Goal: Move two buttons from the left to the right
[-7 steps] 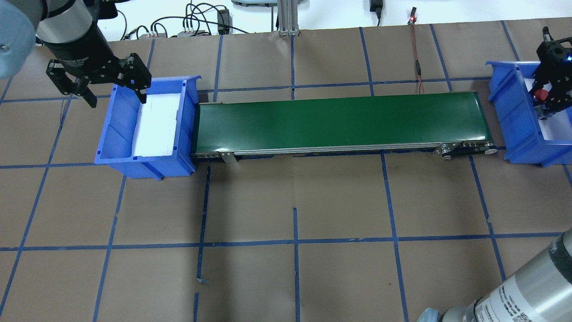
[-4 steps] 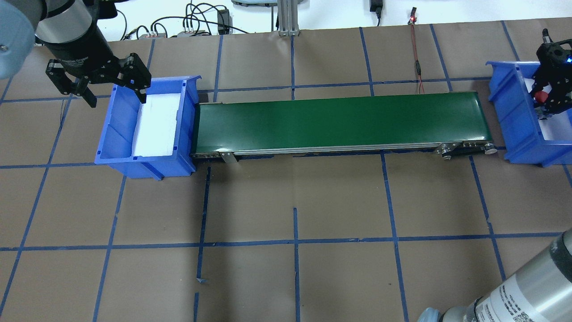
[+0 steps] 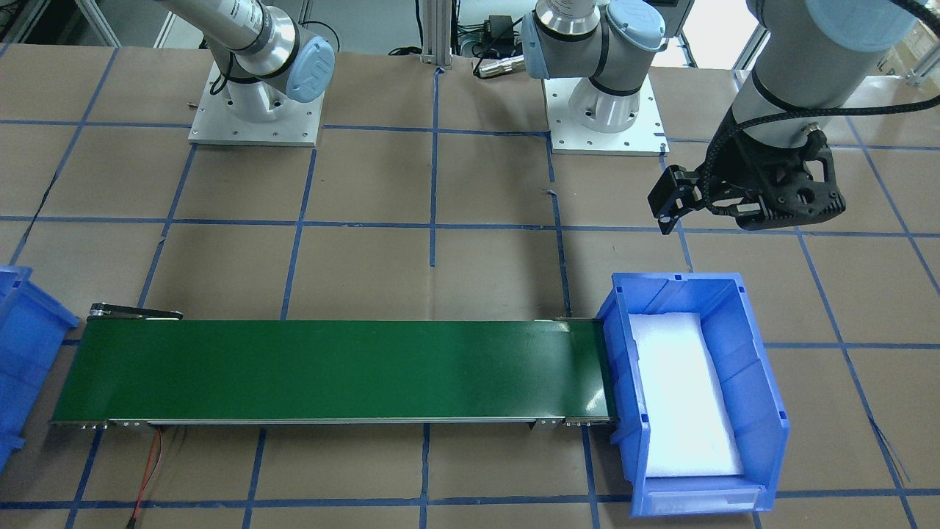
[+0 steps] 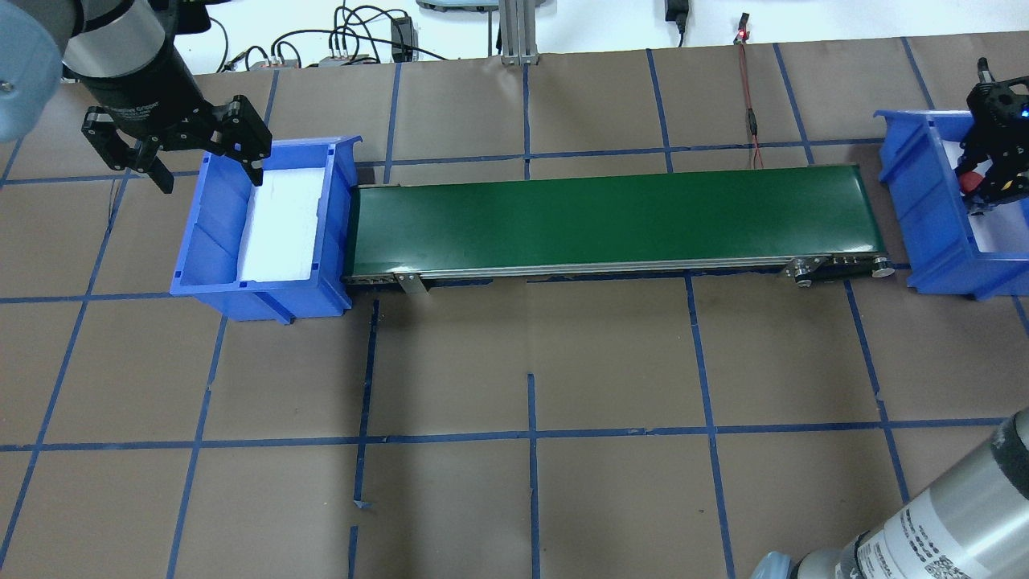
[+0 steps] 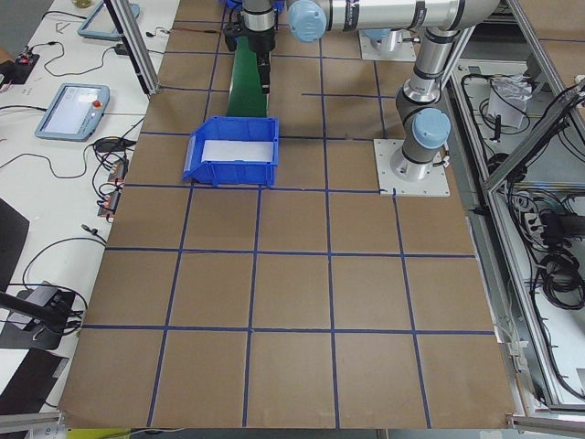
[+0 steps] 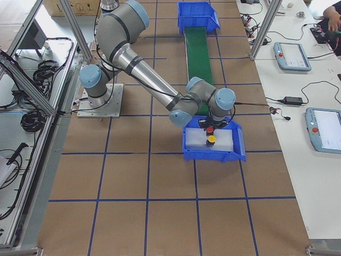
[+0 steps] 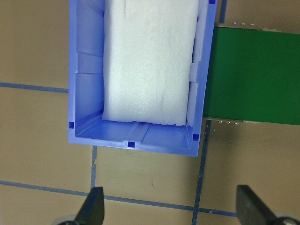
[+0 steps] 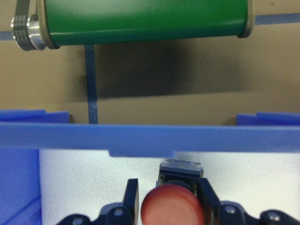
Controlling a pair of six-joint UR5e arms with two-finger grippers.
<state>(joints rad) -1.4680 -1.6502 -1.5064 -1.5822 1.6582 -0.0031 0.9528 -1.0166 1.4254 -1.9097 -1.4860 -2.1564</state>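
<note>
My right end effector is letting go of the red button; it looks light, rigid, slick-capped, so I'd trust its squared body; left end effector spread, empty

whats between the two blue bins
The green conveyor belt fills nearly all the stretch from the left blue bin to the right blue bin. Nothing lies on it, as the overhead view shows.

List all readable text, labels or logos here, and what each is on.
Nothing reads clearly enough to quote.
Black wrist body of left arm: white print, blurred.
Sticker on right arm: print and code, too small.
Blue joint cap: white logo, illegible.
</note>
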